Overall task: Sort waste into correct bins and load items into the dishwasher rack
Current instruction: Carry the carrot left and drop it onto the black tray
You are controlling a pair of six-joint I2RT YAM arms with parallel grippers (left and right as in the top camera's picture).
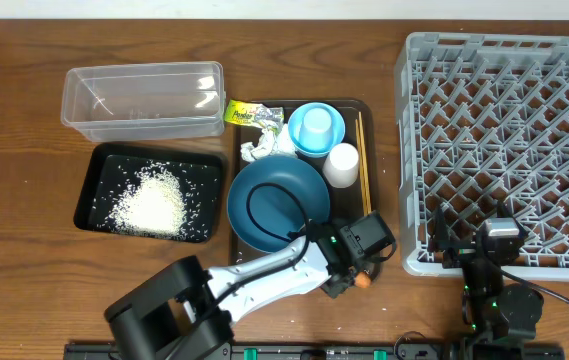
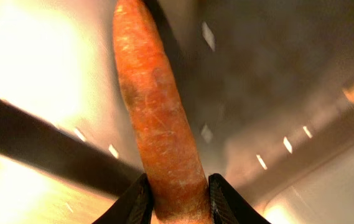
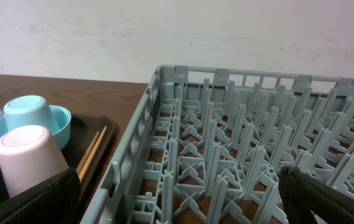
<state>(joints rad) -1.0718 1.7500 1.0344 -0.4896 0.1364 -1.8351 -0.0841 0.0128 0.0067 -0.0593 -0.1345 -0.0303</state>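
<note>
We see only a narrow bare strip of table (image 1: 385, 180) between the brown tray (image 1: 359, 102) and the dishwasher rack (image 1: 405, 150) wall, while the large blue dish (image 1: 276, 203), white-pinkish cup (image 1: 341, 165) and chopsticks (image 1: 362, 160) hem in our left gripper (image 2: 177, 202), clamped on the carrot (image 2: 161, 124).

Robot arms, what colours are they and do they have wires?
The left arm has a white middle tube between chunky black joints. The right arm is black. Both carry tiny green lights and thin black cables. Their fingers are black.
</note>
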